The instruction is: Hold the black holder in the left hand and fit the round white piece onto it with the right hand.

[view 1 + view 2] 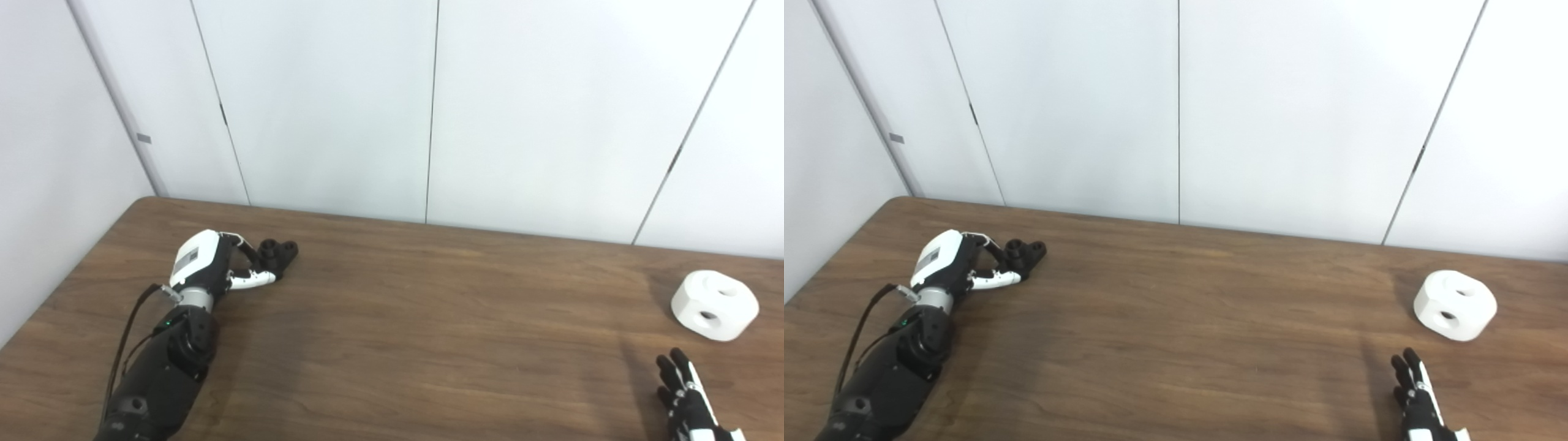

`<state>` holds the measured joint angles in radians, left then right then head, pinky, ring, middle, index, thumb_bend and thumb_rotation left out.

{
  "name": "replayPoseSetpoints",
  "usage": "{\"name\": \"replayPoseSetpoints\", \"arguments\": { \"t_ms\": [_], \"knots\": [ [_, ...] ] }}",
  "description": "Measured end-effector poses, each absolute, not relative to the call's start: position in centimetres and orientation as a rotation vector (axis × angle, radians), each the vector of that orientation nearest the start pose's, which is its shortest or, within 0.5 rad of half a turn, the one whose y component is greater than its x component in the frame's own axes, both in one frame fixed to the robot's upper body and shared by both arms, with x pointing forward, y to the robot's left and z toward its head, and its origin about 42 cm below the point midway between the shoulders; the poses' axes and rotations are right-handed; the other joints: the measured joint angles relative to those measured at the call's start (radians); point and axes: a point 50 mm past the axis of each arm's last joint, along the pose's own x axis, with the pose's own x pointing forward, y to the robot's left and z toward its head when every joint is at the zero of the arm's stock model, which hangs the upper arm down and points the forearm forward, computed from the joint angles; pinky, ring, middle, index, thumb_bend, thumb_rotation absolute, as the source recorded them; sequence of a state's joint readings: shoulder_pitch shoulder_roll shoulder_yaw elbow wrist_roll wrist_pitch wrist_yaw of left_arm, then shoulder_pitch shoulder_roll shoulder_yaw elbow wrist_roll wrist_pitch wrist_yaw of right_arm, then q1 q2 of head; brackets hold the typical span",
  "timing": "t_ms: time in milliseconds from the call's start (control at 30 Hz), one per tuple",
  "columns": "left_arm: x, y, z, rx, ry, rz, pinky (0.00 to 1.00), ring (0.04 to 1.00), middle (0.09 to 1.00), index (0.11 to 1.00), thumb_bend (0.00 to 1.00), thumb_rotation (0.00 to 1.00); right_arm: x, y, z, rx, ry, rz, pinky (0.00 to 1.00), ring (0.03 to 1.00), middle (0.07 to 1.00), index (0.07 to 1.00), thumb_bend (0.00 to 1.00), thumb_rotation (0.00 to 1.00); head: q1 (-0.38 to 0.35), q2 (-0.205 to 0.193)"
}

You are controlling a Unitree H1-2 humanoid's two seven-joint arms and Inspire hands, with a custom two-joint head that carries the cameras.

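The black holder [278, 254], small with round sockets on top, is lying at the bench's far left. The round white piece [715, 305], showing two holes, is sitting far right, well apart.

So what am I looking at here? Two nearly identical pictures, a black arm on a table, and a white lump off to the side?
Both pictures come from two cameras side by side on a humanoid robot's head, so they show one scene from slightly different spots. The arms reach in from the bottom edge. The left hand has its fingers at a small black holder near the table's far left; whether it truly grips it yet is hard to tell. The right hand only peeks in at the lower right, holding nothing. Just beyond it, apart from it, the round white piece with two holes rests on the brown wooden table. Behind is a plain white panelled wall.
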<state>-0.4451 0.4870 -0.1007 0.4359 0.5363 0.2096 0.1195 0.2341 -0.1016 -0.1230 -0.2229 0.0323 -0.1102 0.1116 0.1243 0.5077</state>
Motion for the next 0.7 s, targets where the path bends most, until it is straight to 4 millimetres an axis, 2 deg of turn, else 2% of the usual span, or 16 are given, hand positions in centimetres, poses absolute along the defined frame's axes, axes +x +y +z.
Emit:
{"name": "replayPoseSetpoints", "arguments": {
  "t_ms": [367,700],
  "knots": [
    [40.0,36.3,16.5,1.043,0.104,0.131,1.0,0.938,0.818,0.487,0.52,0.05,20.4,-27.8,11.4,-0.138,-0.103,-0.038,1.0,1.0,0.955,1.0,0.64,1.0,-0.011,0.008],
    [36.5,34.1,16.0,1.018,0.035,0.03,1.0,0.933,0.835,0.489,0.52,0.05,20.4,-27.8,11.5,-0.147,-0.105,-0.047,1.0,1.0,0.949,1.0,0.63,1.0,-0.024,0.021]
  ]
}}
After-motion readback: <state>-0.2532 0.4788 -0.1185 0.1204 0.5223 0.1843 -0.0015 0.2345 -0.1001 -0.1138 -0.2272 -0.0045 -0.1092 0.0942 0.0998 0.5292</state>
